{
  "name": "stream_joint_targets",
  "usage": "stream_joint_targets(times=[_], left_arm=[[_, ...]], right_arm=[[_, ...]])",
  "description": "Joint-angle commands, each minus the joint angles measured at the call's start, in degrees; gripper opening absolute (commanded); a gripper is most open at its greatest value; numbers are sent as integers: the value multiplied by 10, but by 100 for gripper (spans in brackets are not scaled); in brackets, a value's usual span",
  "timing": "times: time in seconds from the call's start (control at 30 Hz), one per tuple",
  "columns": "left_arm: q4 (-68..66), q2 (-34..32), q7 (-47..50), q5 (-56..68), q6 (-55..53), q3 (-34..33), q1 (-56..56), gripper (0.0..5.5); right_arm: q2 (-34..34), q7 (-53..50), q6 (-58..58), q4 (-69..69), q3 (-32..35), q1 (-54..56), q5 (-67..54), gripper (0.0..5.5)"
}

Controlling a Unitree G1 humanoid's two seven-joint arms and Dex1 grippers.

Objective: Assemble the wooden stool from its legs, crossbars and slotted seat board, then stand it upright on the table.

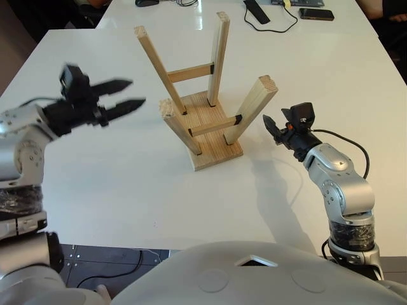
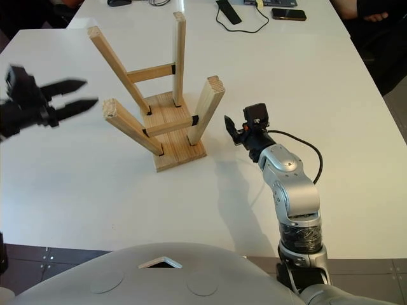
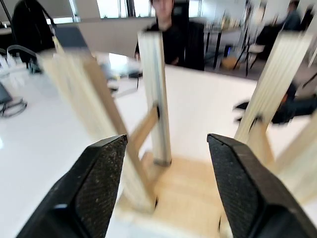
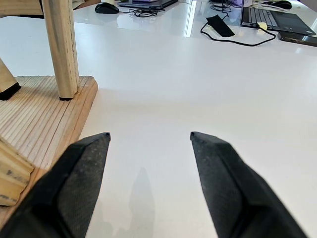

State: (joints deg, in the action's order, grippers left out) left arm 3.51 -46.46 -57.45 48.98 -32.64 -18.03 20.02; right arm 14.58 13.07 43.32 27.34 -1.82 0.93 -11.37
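Observation:
The wooden stool stands upside down mid-table, its slotted seat board (image 1: pixel 218 151) flat on the surface. Its legs point up and lean outward: a tall far-left leg (image 1: pixel 158 67), a far-right leg (image 1: pixel 219 57), a thick near-right leg (image 1: pixel 252 108) and a near-left leg (image 1: pixel 180 129). One crossbar (image 1: pixel 189 73) joins the far pair, another crossbar (image 1: pixel 213 126) the near pair. My left gripper (image 1: pixel 135 93) hovers open to the left of the stool, facing it, holding nothing. My right gripper (image 1: pixel 269 127) is open low beside the near-right leg, over bare table next to the seat board (image 4: pixel 44 109).
At the table's far edge lie a black cable and flat black device (image 1: pixel 256 11), a phone (image 1: pixel 316 14) and a mouse (image 1: pixel 146 2). White tabletop (image 1: pixel 127 178) stretches open around the stool on the near side.

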Motion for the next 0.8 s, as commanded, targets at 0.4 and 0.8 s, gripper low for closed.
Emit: stream_joint_targets(times=[0.4, 0.8], left_arm=[[140, 60, 347, 328, -241, 11, 197, 126], [207, 89, 403, 382, -239, 53, 104, 126]], right_arm=[[-13, -15, -6, -8, -13, 13, 11, 297], [-16, -19, -1, -2, -32, 8, 19, 297]])
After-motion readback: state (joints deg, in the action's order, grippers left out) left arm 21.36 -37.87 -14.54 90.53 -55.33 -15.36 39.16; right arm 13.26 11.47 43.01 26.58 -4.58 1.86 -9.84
